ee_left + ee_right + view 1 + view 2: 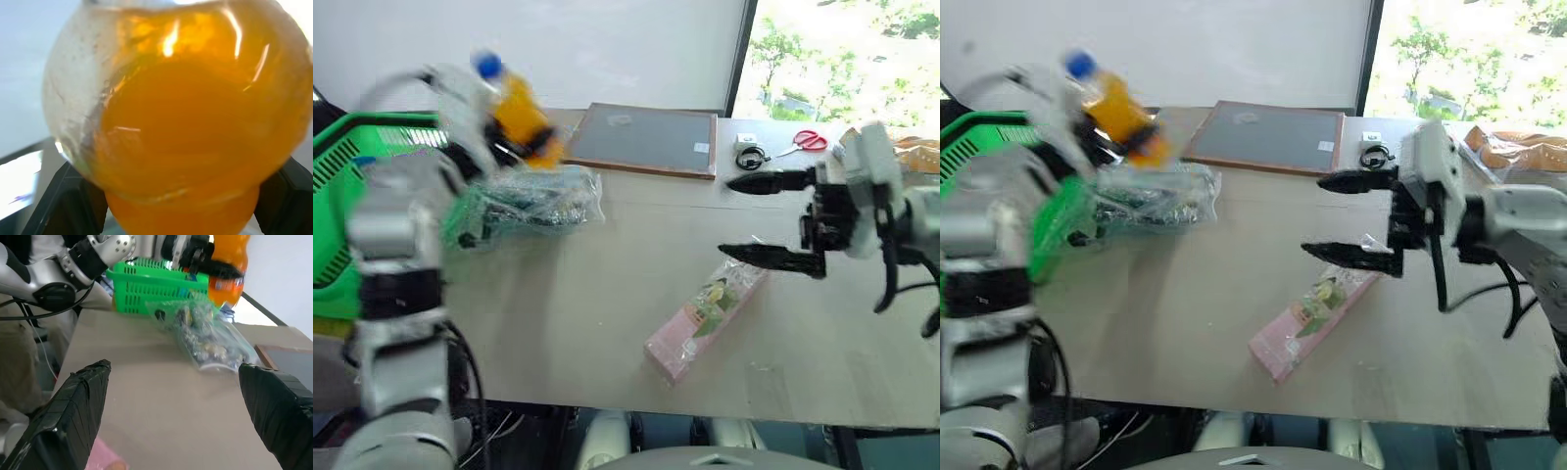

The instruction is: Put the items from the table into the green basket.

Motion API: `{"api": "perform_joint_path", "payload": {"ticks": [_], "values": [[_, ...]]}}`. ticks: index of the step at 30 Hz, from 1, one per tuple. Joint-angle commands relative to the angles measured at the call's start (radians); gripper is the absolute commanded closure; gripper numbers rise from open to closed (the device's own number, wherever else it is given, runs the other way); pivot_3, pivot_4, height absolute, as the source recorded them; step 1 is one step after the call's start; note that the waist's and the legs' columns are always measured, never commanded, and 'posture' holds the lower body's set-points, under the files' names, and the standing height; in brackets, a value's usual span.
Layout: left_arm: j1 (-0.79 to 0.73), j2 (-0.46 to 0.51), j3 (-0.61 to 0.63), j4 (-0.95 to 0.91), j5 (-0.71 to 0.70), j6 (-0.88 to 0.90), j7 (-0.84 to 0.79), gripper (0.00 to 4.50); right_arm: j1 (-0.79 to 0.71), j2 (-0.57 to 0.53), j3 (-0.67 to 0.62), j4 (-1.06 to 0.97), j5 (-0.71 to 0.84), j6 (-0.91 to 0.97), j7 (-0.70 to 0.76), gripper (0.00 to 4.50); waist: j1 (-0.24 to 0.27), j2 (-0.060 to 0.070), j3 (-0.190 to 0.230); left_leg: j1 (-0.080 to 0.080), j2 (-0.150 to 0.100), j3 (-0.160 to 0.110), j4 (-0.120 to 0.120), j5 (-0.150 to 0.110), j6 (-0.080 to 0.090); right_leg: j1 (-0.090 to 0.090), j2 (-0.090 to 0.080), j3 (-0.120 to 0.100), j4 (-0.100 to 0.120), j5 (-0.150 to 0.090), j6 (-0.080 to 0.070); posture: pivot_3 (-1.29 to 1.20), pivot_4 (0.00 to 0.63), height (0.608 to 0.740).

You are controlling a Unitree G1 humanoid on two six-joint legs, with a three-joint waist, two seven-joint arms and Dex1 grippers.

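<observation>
My left gripper (504,137) is shut on the small orange-juice bottle (519,106) with a blue cap and holds it tilted in the air. The bottle hangs above the see-through plastic bag (533,201), right beside the green basket (337,176) at the left edge. In the left wrist view the bottle (181,122) sits between the two black fingers (68,205). My right gripper (726,217) is open and points left, just above the upper end of the long pink packet (705,318). That packet lies on the table (578,313).
A framed dark board (641,137) lies at the back of the table. Red-handled scissors (808,140) and a small white device with a black cable (749,152) lie at the back right. A clear plastic bag with something brown in it (915,152) is at the far right.
</observation>
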Motion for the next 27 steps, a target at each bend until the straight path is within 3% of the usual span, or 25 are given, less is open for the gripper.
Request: {"api": "perform_joint_path", "payload": {"ticks": [1, 6, 10, 13, 14, 15, 19, 22, 25, 27], "values": [[-0.056, 0.149, 0.008, 0.206, 0.135, -0.139, 0.082, 1.49, -0.106, 0.056, -0.011, 0.05, 0.043, 0.0, 0.021, 0.0, 0.01, 0.0, 0.0, 0.0, 0.0, 0.0, -0.002, 0.0, 0.0, 0.0, 0.0, 0.0, -0.002, 0.0, 0.0, 0.13, 0.017, 0.74], [-0.034, 0.242, -0.006, 0.441, 0.198, -0.26, 0.094, 1.49, -0.146, 0.107, -0.039, 0.061, 0.088, 0.022, 0.005, 0.0, 0.07, -0.003, -0.001, -0.002, -0.001, 0.001, -0.007, 0.0, 0.0, 0.0, -0.002, -0.003, -0.01, 0.0, 0.0, 0.15, 0.023, 0.74], [-0.007, 0.244, -0.023, 0.601, 0.221, -0.364, 0.075, 1.49, -0.112, 0.09, -0.027, 0.044, 0.051, 0.018, 0.012, 0.0, 0.1, -0.012, -0.006, -0.017, -0.001, -0.005, 0.001, 0.0, 0.0, -0.01, -0.003, -0.009, -0.008, 0.001, 0.001, 0.15, 0.025, 0.74], [0.022, 0.24, -0.04, 0.684, 0.233, -0.474, 0.026, 1.49, -0.094, 0.086, -0.02, 0.029, 0.014, 0.007, -0.004, 0.0, 0.109, -0.014, -0.008, -0.018, -0.001, -0.005, 0.002, -0.001, 0.001, -0.01, -0.004, -0.009, -0.009, 0.004, 0.002, 0.13, 0.02, 0.74], [0.03, 0.241, -0.045, 0.708, 0.238, -0.504, 0.018, 0.45, -0.091, 0.088, -0.02, 0.024, 0.005, 0.005, -0.01, 0.0, 0.109, -0.014, -0.008, -0.018, -0.001, -0.005, 0.002, -0.001, 0.002, -0.01, -0.005, -0.009, -0.009, 0.005, 0.002, 0.13, 0.02, 0.74], [0.033, 0.243, -0.048, 0.728, 0.242, -0.525, 0.017, 0.1, -0.089, 0.091, -0.022, 0.021, 0.0, 0.004, -0.016, 0.0, 0.109, -0.014, -0.008, -0.018, -0.001, -0.005, 0.002, -0.001, 0.002, -0.01, -0.006, -0.009, -0.009, 0.005, 0.002, 0.13, 0.02, 0.74], [0.028, 0.238, -0.027, 0.772, 0.226, -0.59, 0.036, 0.04, -0.069, 0.097, -0.021, -0.003, -0.031, 0.001, -0.04, 0.0, 0.103, -0.014, -0.009, -0.017, -0.001, -0.006, 0.0, -0.001, 0.002, -0.011, -0.007, -0.009, -0.009, 0.005, 0.001, 0.12, 0.02, 0.74], [-0.003, 0.213, -0.001, 0.713, 0.177, -0.612, 0.008, 0.04, -0.051, 0.095, -0.026, -0.014, -0.04, -0.002, -0.041, 0.0, 0.096, -0.014, -0.009, -0.017, -0.001, -0.006, -0.001, -0.001, 0.001, -0.012, -0.007, -0.009, -0.008, 0.005, 0.001, 0.12, 0.02, 0.74], [-0.009, 0.128, 0.051, 0.488, 0.021, -0.546, -0.115, 0.04, -0.025, 0.088, -0.045, -0.026, -0.032, 0.0, -0.044, 0.0, 0.096, -0.014, -0.009, -0.019, -0.001, -0.007, 0.001, -0.001, 0.001, -0.011, -0.007, -0.011, -0.009, 0.005, 0.001, 0.13, 0.012, 0.74], [0.073, 0.059, 0.033, 0.223, -0.114, -0.377, -0.192, 0.04, 0.003, 0.071, -0.062, -0.035, -0.035, -0.001, -0.039, 0.0, 0.094, -0.014, -0.01, -0.019, -0.001, -0.007, 0.001, -0.001, 0.001, -0.011, -0.007, -0.01, -0.008, 0.005, 0.001, 0.12, 0.009, 0.74]]}}
